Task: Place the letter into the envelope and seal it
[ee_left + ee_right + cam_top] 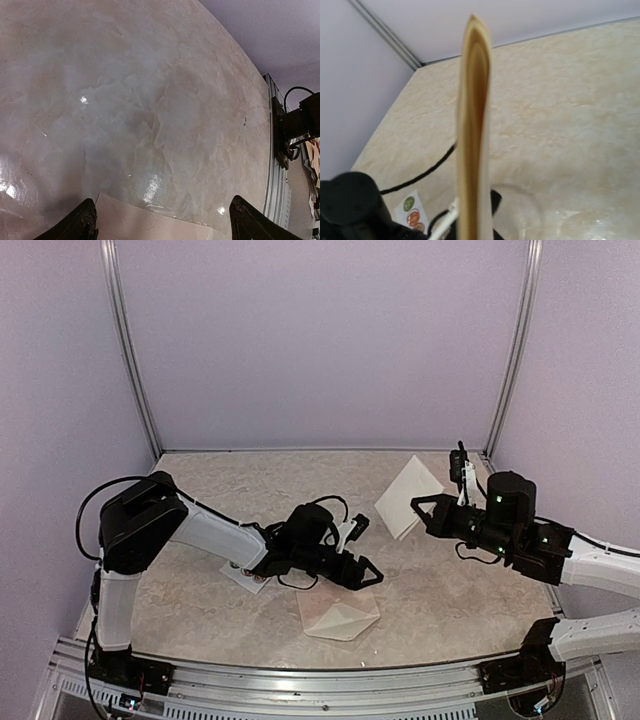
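Note:
The envelope [340, 615], pale cream-pink with diagonal seams, lies flat near the table's front edge. My left gripper [362, 571] hovers just behind it, jaws wide open and empty. In the left wrist view the envelope's edge [150, 222] shows between the two dark fingertips [82, 224]. My right gripper [420, 513] holds the letter [408, 492], a white folded sheet, above the table at the back right. In the right wrist view the letter [472, 135] stands edge-on in the middle, its layers slightly apart. That gripper's own fingers are out of frame.
A small white strip of round stickers [245, 576] lies on the table under the left forearm; it also shows in the right wrist view [410, 212]. Black cables run along the left arm [300, 535]. The enclosure's walls and metal posts ring the table.

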`<act>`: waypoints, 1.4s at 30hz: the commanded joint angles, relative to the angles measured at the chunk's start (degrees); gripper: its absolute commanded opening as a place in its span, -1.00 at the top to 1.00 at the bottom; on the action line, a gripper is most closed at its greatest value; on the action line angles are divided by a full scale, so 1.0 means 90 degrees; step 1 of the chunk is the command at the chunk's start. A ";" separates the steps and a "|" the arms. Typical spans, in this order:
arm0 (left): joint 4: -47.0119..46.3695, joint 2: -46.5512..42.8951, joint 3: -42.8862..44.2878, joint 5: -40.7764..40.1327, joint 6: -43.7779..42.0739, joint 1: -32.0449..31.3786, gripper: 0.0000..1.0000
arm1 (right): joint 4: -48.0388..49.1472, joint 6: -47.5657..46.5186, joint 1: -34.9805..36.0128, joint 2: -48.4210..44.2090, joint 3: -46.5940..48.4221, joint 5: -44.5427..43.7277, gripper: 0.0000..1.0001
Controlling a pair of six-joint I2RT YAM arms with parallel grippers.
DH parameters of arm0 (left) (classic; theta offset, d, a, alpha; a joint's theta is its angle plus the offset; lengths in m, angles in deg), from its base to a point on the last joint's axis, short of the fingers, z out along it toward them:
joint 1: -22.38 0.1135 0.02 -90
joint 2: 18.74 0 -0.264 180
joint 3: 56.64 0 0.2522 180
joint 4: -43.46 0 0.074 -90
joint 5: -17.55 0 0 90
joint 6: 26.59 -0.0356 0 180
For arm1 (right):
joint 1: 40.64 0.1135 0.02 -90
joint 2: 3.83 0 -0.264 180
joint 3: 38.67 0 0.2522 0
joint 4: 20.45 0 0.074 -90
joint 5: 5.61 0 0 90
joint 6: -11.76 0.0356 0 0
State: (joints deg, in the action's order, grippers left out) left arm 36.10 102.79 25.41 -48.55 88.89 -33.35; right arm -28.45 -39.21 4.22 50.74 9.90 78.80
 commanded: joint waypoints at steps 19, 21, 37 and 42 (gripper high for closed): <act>0.0609 -0.1213 -0.1647 -0.1496 0.0089 0.0318 -0.76 | -0.0382 -0.0028 -0.0063 -0.0028 0.0102 -0.0358 1.00; 0.0463 -0.1507 -0.1818 -0.1424 0.0088 0.0290 -0.76 | -0.0373 -0.0020 -0.0066 -0.0040 0.0106 -0.0337 1.00; 0.0571 -0.0355 -0.0227 -0.0069 -0.0442 -0.0254 -0.75 | -0.0162 -0.0029 -0.0068 -0.0093 0.0079 0.0012 1.00; 0.0773 -0.0012 -0.0094 -0.0345 -0.0415 -0.0200 -0.75 | -0.0004 -0.0188 -0.0068 -0.0243 0.0000 0.0063 1.00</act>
State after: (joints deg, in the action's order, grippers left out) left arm 40.69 101.02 23.31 -50.40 85.89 -35.77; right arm -30.87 -39.63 4.18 50.37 9.90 78.34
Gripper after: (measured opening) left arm 0.877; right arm 0.004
